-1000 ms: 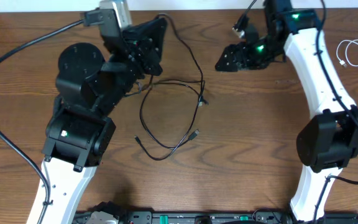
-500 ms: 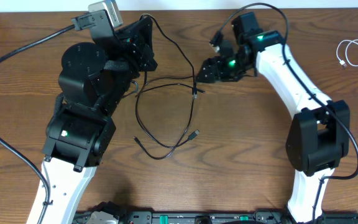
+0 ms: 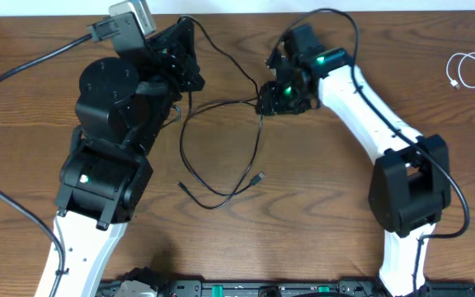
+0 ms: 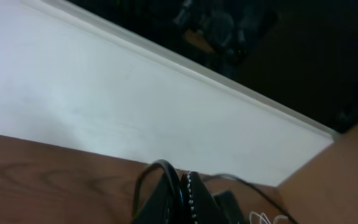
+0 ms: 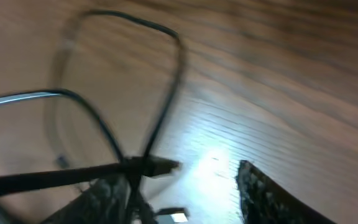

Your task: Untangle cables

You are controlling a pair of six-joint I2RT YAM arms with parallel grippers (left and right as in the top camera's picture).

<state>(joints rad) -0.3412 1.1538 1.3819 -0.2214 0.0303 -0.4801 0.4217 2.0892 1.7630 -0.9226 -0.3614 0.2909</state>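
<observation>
The black cable (image 3: 258,148) lies in loose loops on the middle of the wooden table, one plug (image 3: 258,177) at its near end. Its far stretch rises to my left gripper (image 3: 186,37), which is shut on it. In the left wrist view the cable (image 4: 157,169) arches over the closed fingers (image 4: 191,196). My right gripper (image 3: 264,103) sits at a crossing of the cable strands. In the right wrist view its jaws (image 5: 179,199) stand apart, and the crossing (image 5: 145,165) lies by the left finger (image 5: 101,199). The white cable (image 3: 468,70) lies coiled at the far right.
Thick black cables (image 3: 23,66) run from the left arm over the table's left side. The table's back edge meets a white wall (image 4: 135,106). Both arm bases stand at the near edge.
My right arm has swung left and down onto the black cable's crossing, its jaws narrowing. My left gripper has shifted slightly left, dragging the cable with it.
</observation>
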